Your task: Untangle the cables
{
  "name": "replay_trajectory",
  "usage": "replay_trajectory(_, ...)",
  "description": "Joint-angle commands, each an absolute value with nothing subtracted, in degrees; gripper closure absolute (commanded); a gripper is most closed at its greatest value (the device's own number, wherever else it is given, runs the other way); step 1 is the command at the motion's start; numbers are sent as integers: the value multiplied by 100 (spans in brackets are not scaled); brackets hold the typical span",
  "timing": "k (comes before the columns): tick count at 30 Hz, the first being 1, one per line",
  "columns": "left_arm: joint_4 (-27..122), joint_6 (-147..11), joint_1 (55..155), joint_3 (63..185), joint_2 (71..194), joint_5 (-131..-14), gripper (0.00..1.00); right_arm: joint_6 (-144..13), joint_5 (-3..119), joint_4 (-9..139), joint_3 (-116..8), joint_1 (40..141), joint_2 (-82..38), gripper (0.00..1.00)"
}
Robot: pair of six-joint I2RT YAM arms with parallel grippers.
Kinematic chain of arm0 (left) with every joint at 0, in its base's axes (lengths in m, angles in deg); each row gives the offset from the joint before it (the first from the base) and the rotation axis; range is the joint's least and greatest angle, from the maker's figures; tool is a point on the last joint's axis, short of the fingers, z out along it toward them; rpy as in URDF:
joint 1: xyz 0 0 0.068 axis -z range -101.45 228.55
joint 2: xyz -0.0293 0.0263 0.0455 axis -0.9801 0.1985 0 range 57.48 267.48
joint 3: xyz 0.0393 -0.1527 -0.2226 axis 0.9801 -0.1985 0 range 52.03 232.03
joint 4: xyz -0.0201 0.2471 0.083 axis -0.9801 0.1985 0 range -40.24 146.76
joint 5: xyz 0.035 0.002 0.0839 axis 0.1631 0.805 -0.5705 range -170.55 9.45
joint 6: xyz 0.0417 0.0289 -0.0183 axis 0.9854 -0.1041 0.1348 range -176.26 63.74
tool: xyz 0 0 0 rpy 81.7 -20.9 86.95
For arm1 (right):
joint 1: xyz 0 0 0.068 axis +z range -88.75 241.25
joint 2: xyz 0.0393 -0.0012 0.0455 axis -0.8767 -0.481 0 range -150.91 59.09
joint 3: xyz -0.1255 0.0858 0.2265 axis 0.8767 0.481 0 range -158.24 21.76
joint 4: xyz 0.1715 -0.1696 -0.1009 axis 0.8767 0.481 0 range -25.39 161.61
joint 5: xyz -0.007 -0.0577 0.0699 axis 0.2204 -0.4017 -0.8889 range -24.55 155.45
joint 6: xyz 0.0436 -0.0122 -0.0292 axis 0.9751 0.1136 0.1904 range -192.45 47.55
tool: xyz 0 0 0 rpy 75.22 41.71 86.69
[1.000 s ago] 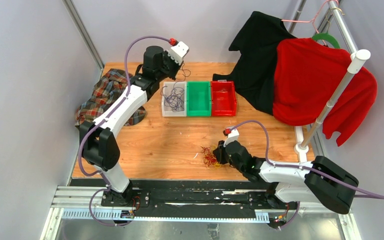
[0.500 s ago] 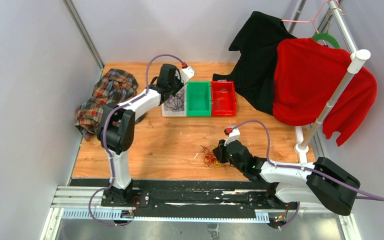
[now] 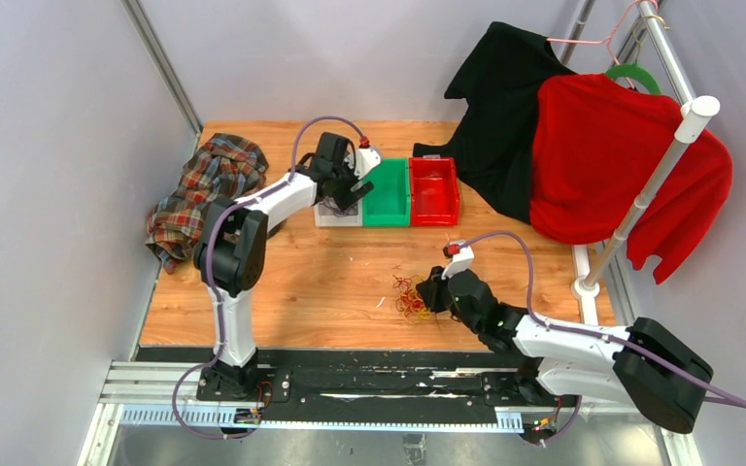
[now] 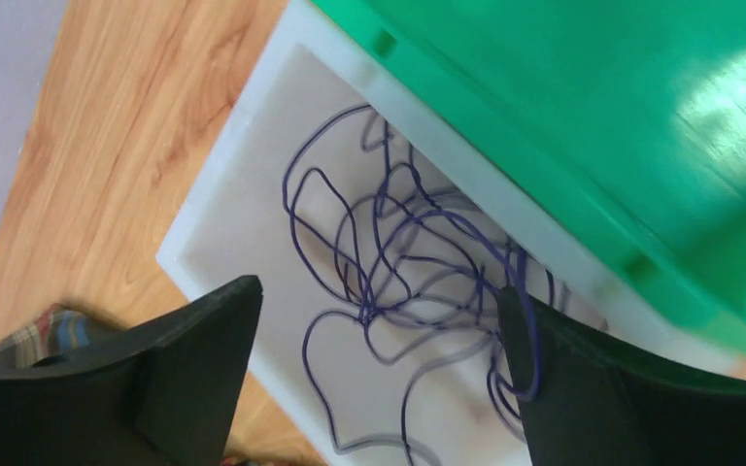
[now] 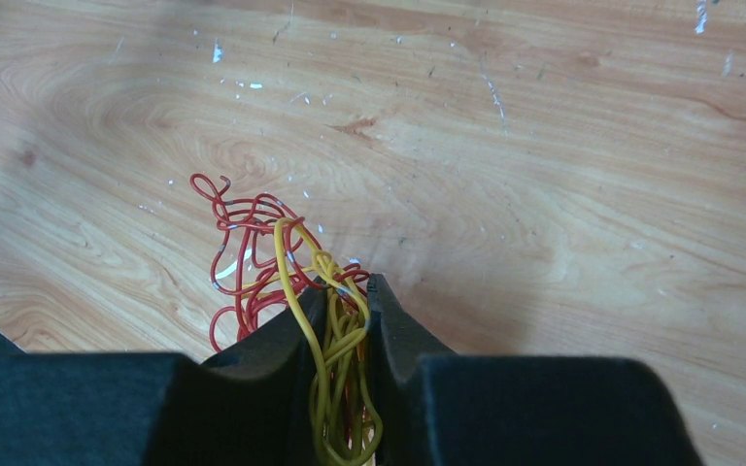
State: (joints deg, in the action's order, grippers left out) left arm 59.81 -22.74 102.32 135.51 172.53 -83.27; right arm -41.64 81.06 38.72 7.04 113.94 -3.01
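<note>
Near my base, my right claw (image 5: 348, 291) was pinched narrow on the yellow cables (image 5: 328, 267), the red cables (image 5: 238, 209) tangled with them on the table (image 5: 544, 146). Farther off, my left claw (image 4: 377, 296) stood wide above the purple cable (image 4: 366, 311) lying in the white bin (image 4: 243, 194).

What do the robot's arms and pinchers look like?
Both the left arm and the right arm are white tubes joined by chunky black joints. A lilac cord loops along each arm and ends in a red plug. The left gripper and right gripper each have two flat black fingers.
</note>
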Motion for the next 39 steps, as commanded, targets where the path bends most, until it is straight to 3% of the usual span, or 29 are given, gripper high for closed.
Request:
replay_trajectory(1, 7242, -2273, 10249, 13899, 16289, -7555, 1, -4261, 8140, 3932, 574, 11289, -89, 99)
replay_trajectory(8, 9706, -2123, 10274, 14617, 15373, -5231, 2, -4439, 7869, 3874, 431, 11276, 227, 99)
replay_trajectory(11, 10048, -2060, 10571, 14382, 14998, -4363, 1, -4519, 7548, 3800, 252, 11278, 212, 99)
replay_trajectory(14, 10074, -1952, 11029, 14050, 14840, -3886, 7, -4575, 7152, 3635, 71, 11280, 63, 99)
replay_trajectory(19, 10086, -1994, 11353, 13843, 14948, -3378, 16, -4597, 6622, 3727, -309, 11276, -129, 99)
replay_trajectory(25, 10092, -2121, 11383, 13651, 14944, -2817, 35, -4595, 6445, 3625, -437, 11277, -177, 99)
replay_trajectory(35, 10106, -2166, 11668, 13505, 14928, -2860, 44, -4615, 6154, 3426, -643, 11283, -326, 99)
replay_trajectory(39, 9777, -2480, 11678, 13527, 14943, -3262, 62, -4608, 6083, 3402, -656, 11287, -348, 99)
